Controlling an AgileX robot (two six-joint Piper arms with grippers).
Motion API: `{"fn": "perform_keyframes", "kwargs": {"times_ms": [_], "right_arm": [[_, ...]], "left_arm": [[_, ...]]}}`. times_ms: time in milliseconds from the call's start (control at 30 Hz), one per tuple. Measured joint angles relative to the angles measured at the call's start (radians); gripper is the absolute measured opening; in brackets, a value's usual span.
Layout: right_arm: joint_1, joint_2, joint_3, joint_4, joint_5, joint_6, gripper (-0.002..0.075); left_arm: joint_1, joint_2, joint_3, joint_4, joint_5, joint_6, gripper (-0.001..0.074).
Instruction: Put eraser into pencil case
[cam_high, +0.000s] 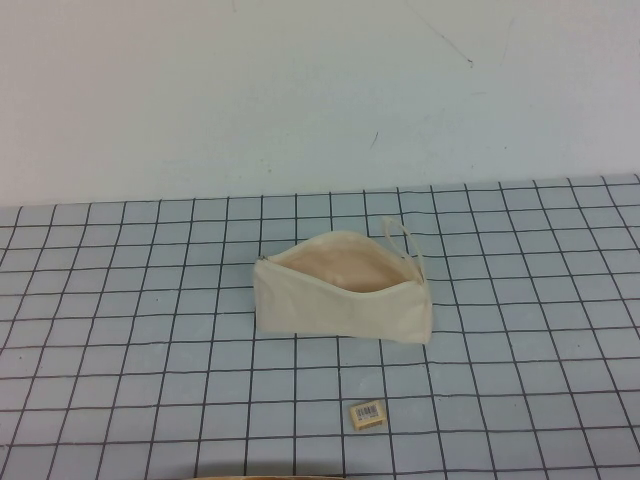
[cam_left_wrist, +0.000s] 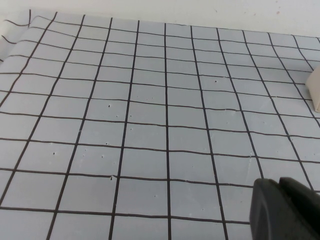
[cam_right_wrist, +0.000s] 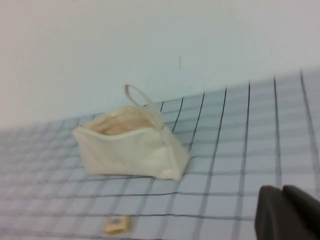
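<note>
Clearly nearer the right hand (cam_right_wrist: 287, 212) than the left hand (cam_left_wrist: 285, 210) (finger state of either: cannot tell). Eraser (cam_high: 367, 414) loose on the table (cam_high: 120, 330), ahead of the right hand, long axis crosswise; pencil case (cam_high: 340, 300) gaping just beyond.

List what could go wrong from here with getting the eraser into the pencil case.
1. The eraser is small and lies flat on the grid mat, so a grasp may slip.
2. The pencil case is soft; its mouth might collapse if nudged.
3. Neither gripper shows from above; left gripper and right gripper both start away.
</note>
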Motion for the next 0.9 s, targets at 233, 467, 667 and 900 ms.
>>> {"fn": "perform_keyframes", "kwargs": {"times_ms": [233, 467, 667, 900], "right_arm": [[0.0, 0.287, -0.365, -0.298, 0.288, -0.268, -0.0001], [0.0, 0.706, -0.754, -0.33, 0.77, -0.649, -0.0001], [0.028, 1.016, -1.0, -0.241, 0.85, -0.663, -0.0001], [0.265, 1.227, -1.137, -0.367, 0.85, -0.469, -0.0001]], "left_arm": [[0.0, 0.0, 0.0, 0.0, 0.0, 0.0, -0.0001], [0.0, 0.0, 0.0, 0.0, 0.0, 0.0, -0.0001], [0.0, 0.0, 0.0, 0.0, 0.0, 0.0, -0.0001], [0.0, 0.0, 0.0, -0.002, 0.0, 0.0, -0.0001]]}}
